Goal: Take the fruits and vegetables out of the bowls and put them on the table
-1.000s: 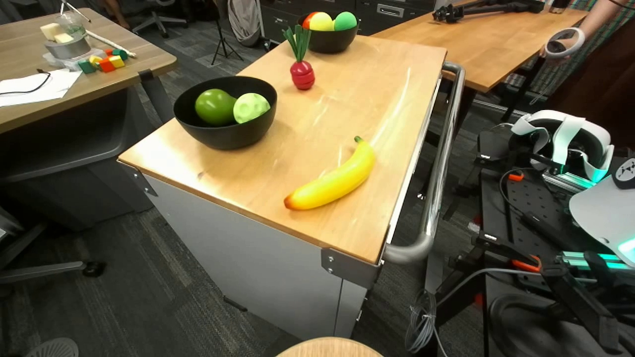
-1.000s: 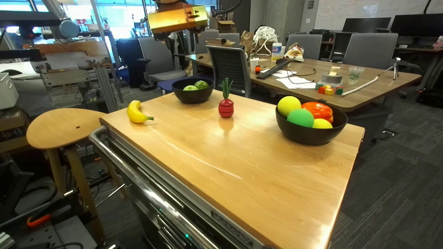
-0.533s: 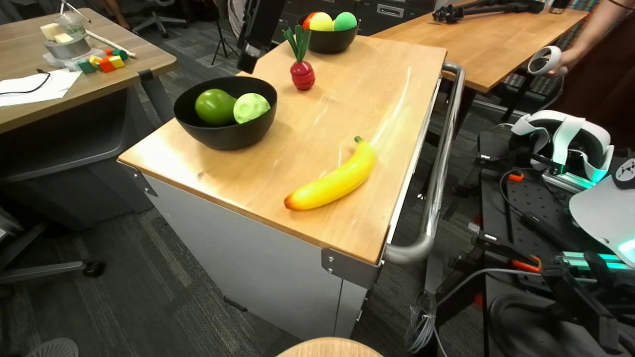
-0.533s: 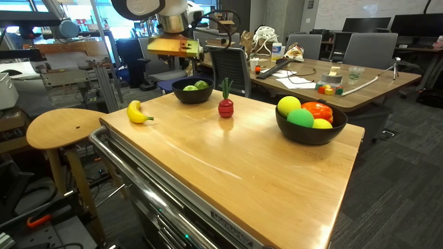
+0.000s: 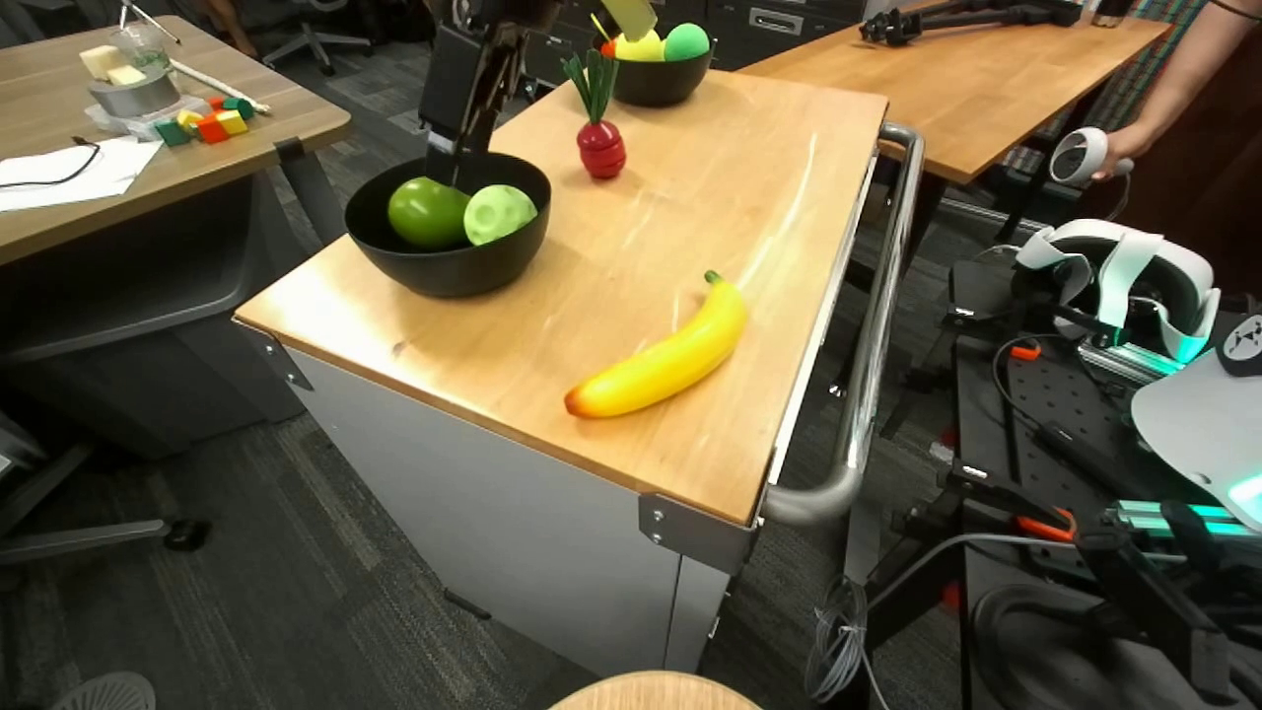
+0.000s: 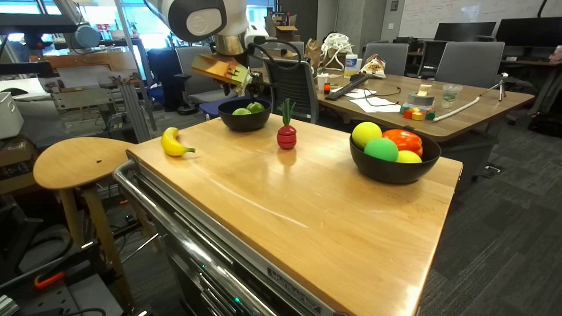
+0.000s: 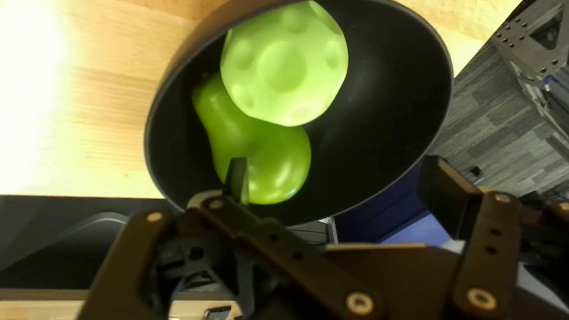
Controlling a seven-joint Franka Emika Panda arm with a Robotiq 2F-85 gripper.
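Observation:
My gripper (image 7: 335, 178) stands open just above the nearer black bowl (image 5: 449, 271), nothing held between its fingers. In the wrist view one finger (image 7: 238, 175) overlaps the edge of the glossy green fruit (image 7: 271, 164); I cannot tell if they touch. The opposite finger lies past the bowl's rim. Beside the green fruit rests a pale green dimpled ball (image 7: 284, 66). A second black bowl (image 6: 390, 173) holds a yellow ball (image 6: 366, 134), a green ball (image 6: 381, 149), a red pepper (image 6: 405, 140) and another yellow piece (image 6: 409, 157). On the table (image 6: 263, 193) lie a banana (image 5: 661, 365) and an upright red radish-like piece (image 5: 601, 153).
A metal bar handle (image 5: 882, 296) runs along one long side of the table. A round wooden stool (image 6: 79, 162) stands by the table's end, and a cluttered wooden desk (image 6: 465, 118) lies behind. A person's hand holds a white controller (image 5: 1080, 156).
My gripper has come down from above, into sight, to the bowl with the green fruit. It has tilted a little. Bowls and produce stay in place.

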